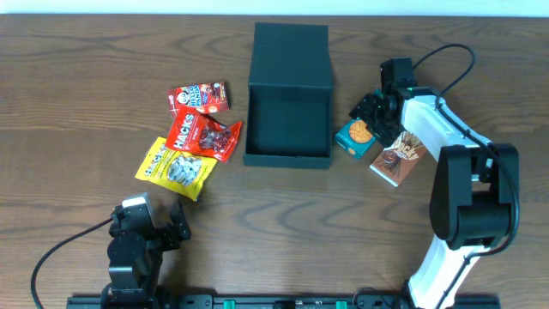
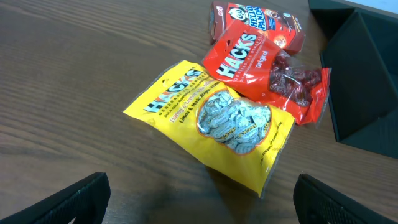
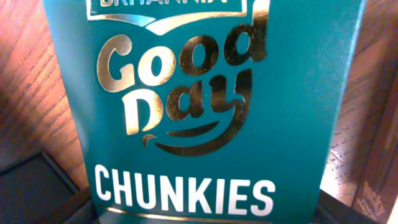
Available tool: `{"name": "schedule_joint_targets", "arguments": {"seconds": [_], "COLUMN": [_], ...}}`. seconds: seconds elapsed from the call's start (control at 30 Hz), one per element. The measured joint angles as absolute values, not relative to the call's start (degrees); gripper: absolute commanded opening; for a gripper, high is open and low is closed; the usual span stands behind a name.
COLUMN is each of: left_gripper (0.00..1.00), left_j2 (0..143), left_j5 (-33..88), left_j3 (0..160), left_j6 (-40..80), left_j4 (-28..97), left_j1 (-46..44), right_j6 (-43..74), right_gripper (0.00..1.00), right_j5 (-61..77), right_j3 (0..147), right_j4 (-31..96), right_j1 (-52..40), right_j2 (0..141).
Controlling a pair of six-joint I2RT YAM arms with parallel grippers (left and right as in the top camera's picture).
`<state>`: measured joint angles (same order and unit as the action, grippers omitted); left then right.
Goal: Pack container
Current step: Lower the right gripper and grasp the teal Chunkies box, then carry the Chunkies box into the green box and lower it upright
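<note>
The container (image 1: 287, 160) stands at the centre of the bench (image 1: 77, 77), open, with its flap lid laid back toward the far edge. Nothing can be seen inside it.

Left of the container lie three packs:
- A red Hello Panda pack (image 1: 199, 96), farthest back.
- A red Hacks bag (image 1: 203, 136), overlapping the front of the Hello Panda pack.
- A yellow Hacks bag (image 1: 176, 167), nearest the front, with its top edge tucked under the red bag.

The left hand (image 1: 177, 225) hovers low near the front of the bench, spread wide and holding nothing. It points toward the yellow bag.

Right of the container, a teal Chunkies carton (image 1: 352, 139) lies just beside the container wall. A brown snack box (image 1: 399, 157) lies against its outer side.

The right hand (image 1: 367, 120) is positioned directly over the carton, and the carton fills its wrist view. Whether the fingers are pinching the carton cannot be told.
</note>
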<state>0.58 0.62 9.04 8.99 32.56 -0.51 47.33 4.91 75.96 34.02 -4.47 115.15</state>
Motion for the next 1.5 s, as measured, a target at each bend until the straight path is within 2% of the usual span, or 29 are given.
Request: {"name": "schedule_joint_targets", "arguments": {"seconds": [0.47,0.7,0.93,1.17,1.33,1.47,1.5], "left_gripper": [0.95,0.95,0.95,0.95,0.95,0.95,0.95], "left_j2": [0.58,0.58,0.58,0.58,0.58,0.58,0.58], "left_j5": [0.62,0.62,0.62,0.62,0.62,0.62,0.62], "left_j3": [9.04,9.04,9.04,9.04,9.04,9.04,9.04], "left_j6": [8.99,8.99,8.99,9.02,8.99,8.99,9.02], "left_j4": [32.53,32.56,32.53,32.56,32.56,32.56,32.56], "left_j1": [-0.51,-0.51,-0.51,-0.51,-0.51,-0.51,-0.51], "right_j6": [46.89,43.09,38.22,36.10,35.09,33.67,33.01], "right_gripper": [0.71,0.66,0.67,0.68,0.73,0.82,0.88], "right_j5": [7.79,8.60,8.64,9.47,10.72,10.98,11.00], "right_j3": [78.46,89.14,101.67,106.56,106.56,106.56,106.56], "right_j4": [36.34,44.07,50.30,54.08,58.39,61.58,62.41], "right_j1": [-4.43,-4.43,-5.23,-12.51,-18.65,-21.71,-22.28], "right_j2": [115.57,116.64,116.64,116.64,116.64,116.64,116.64]}}
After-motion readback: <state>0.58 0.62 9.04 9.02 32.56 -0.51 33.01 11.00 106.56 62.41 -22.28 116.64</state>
